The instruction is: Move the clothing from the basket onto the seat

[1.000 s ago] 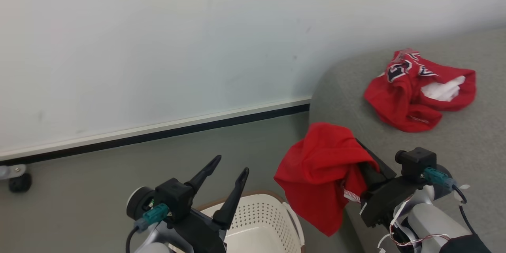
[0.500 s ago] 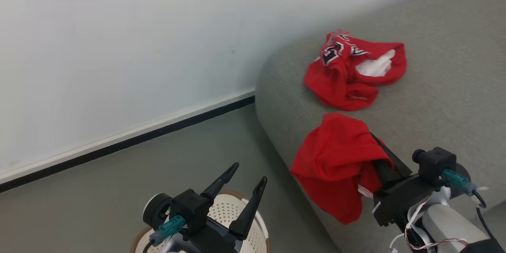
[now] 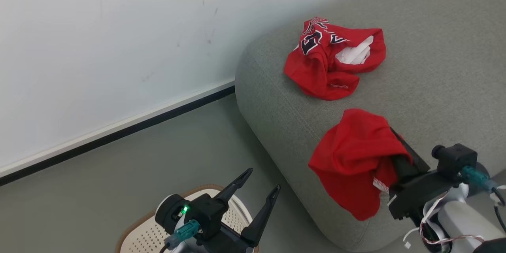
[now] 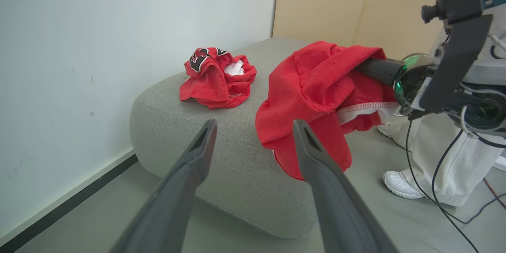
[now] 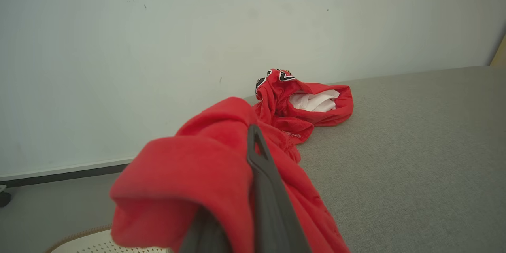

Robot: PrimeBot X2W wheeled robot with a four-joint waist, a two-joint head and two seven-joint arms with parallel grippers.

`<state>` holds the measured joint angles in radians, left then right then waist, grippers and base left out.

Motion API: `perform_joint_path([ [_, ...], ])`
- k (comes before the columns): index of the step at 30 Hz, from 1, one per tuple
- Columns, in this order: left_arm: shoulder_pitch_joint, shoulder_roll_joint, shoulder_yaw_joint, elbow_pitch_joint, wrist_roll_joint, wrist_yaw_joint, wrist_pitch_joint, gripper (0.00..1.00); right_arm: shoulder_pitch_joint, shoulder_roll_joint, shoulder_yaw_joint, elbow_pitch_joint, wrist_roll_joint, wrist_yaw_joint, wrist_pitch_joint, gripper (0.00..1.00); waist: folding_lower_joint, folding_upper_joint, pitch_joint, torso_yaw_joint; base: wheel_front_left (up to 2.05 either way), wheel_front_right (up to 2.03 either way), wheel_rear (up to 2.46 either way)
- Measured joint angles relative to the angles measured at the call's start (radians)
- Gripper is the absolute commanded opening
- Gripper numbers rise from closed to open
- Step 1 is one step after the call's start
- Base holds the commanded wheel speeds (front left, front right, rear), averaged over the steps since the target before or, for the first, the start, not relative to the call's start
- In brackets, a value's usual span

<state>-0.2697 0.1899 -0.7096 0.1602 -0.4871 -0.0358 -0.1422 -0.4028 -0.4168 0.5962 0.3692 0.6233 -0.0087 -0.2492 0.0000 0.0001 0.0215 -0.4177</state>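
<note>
Garment (image 3: 352, 158) in right end effector (image 5: 256, 142) over seat (image 3: 435, 67)

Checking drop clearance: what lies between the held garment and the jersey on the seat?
Bare seat separates garment and jersey, shown in the head view.

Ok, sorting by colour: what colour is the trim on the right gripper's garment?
White trim on the red garment; clearest in the left wrist view.
</note>
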Motion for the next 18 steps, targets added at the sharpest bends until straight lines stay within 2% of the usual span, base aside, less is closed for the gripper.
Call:
perform_joint_path([
  [6, 0.000, 0.008, -0.001, -0.012, 0.007, 0.001, 0.008, 1.00, -0.095, -0.009, -0.027, 0.004, 0.002, 0.011, 0.000, 0.00, 0.0001, 0.0000, 0.020, 0.014, 0.00, 0.00, 0.00],
  [18, -0.067, 0.021, -0.003, -0.100, 0.054, 0.014, 0.034, 1.00, -0.564, -0.046, -0.139, 0.123, 0.009, 0.041, 0.044, 0.00, 0.0001, 0.0000, 0.120, 0.045, 0.00, 0.00, 0.00],
])
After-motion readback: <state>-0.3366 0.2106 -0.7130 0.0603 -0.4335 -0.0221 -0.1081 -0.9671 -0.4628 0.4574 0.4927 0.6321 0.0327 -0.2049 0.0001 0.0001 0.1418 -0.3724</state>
